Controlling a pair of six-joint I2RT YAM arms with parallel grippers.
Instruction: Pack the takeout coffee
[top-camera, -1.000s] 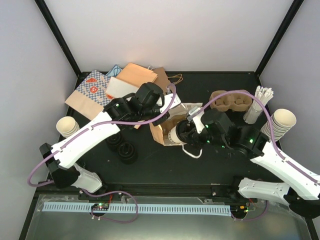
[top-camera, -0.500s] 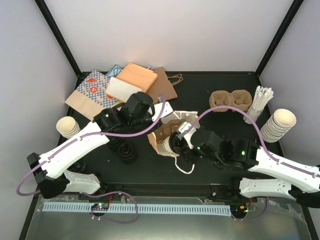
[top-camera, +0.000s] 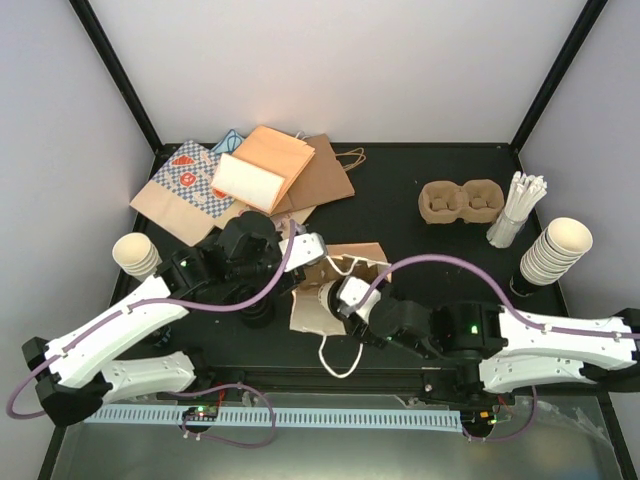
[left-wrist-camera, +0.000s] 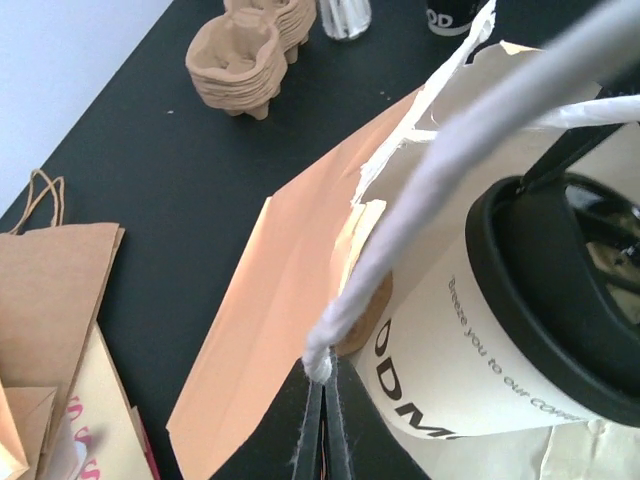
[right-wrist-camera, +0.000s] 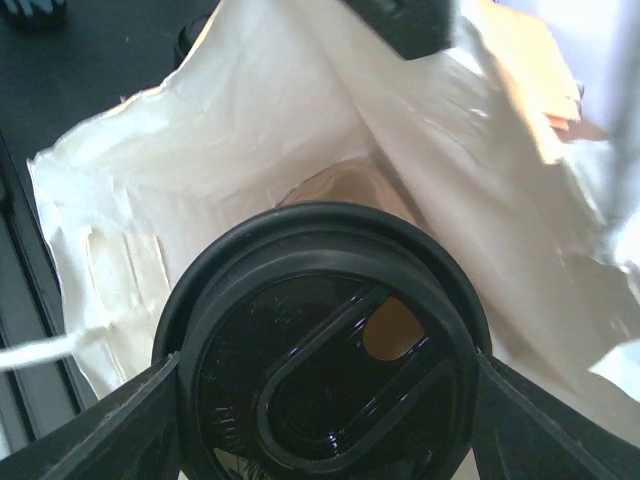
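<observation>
A takeout coffee cup (left-wrist-camera: 450, 350), cream with a black lid (right-wrist-camera: 320, 340), lies tilted at the mouth of a brown paper bag (top-camera: 320, 318) with its base pointing into the bag. My right gripper (right-wrist-camera: 325, 395) is shut on the cup just under the lid, one finger on each side. My left gripper (left-wrist-camera: 325, 395) is shut on the bag's white rope handle (left-wrist-camera: 420, 200) and holds it up. In the top view the left gripper (top-camera: 303, 250) is over the back left corner of the bag and the right gripper (top-camera: 345, 298) is at its mouth. The brown pulp carrier (top-camera: 460, 200) stands at the back right.
A pile of flat paper bags (top-camera: 250, 175) lies at the back left. Lidless cup stacks stand at the left edge (top-camera: 135, 252) and the right edge (top-camera: 555, 250). Straws in a holder (top-camera: 520, 205) stand beside the carrier. Loose black lids (top-camera: 258, 312) show under my left arm.
Both arms have drawn back toward the near edge, bringing the bag and the cup with them. The bag's handle stays in the left gripper and the cup in the right.
</observation>
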